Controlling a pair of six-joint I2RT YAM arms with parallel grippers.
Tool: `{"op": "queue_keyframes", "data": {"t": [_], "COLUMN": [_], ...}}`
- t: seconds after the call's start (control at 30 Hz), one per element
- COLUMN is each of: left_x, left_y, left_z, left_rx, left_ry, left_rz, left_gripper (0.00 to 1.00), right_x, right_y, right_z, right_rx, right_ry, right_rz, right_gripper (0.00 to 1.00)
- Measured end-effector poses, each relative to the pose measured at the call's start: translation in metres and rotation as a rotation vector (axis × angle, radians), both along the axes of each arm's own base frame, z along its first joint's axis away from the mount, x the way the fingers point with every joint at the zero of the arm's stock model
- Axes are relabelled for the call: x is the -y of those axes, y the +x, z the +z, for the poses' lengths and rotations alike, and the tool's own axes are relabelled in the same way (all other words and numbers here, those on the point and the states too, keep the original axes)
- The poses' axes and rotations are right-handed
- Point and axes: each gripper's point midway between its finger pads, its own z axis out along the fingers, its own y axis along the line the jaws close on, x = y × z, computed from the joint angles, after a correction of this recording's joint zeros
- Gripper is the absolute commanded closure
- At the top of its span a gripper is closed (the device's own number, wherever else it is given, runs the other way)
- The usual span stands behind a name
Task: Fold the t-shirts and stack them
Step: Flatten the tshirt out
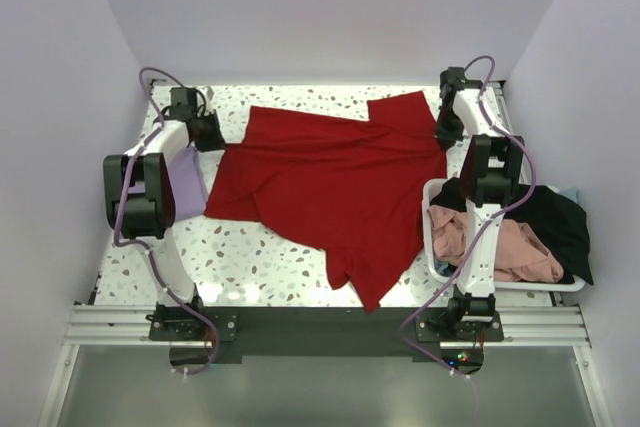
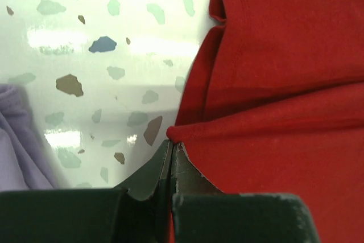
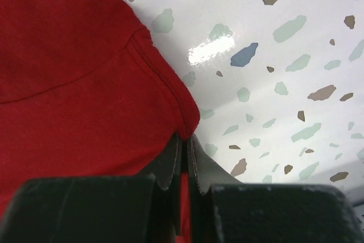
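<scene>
Two grippers here, both clamped tight on the same red t-shirt. The left gripper has a fold of the shirt's edge pinched right at its tips, and the rest of the cloth spreads off to the right in its wrist view. The right gripper has a hemmed corner nipped between its jaws, with the cloth running off to the left. From above, the shirt lies spread but rumpled across the middle of the speckled table, with one gripper at each far corner. A lavender t-shirt sits just beside its left edge. The salmon-pink t-shirt and black t-shirt are heaped in the white basket on the right.
</scene>
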Motion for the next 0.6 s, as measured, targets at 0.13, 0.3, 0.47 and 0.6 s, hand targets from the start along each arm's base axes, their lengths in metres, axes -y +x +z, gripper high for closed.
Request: {"op": "queue_keyframes", "data": {"t": [0.13, 0.3, 0.47, 0.6], "left_x": [-0.002, -0.003, -0.006, -0.009], "left_y": [0.012, 0.028, 0.034, 0.022], "left_z": [-0.003, 0.001, 0.003, 0.005], "left_rx": [0.006, 0.031, 0.041, 0.035], "left_ry": [0.009, 0.015, 0.030, 0.046], "left_rz": [-0.009, -0.013, -0.006, 0.009], "left_gripper": [1.00, 0.84, 0.48, 0.42], "right_x": [0.002, 0.004, 0.007, 0.010], "right_y": [0.002, 0.011, 0.021, 0.023], "right_z": [0.007, 0.021, 0.026, 0.025], "right_rx": [0.007, 0.044, 0.071, 0.070], "right_ry": [-0.009, -0.016, -0.018, -0.018], "right_rz": [-0.003, -0.006, -0.012, -0.019], "right_gripper": [1.00, 1.00, 1.00, 1.00]}}
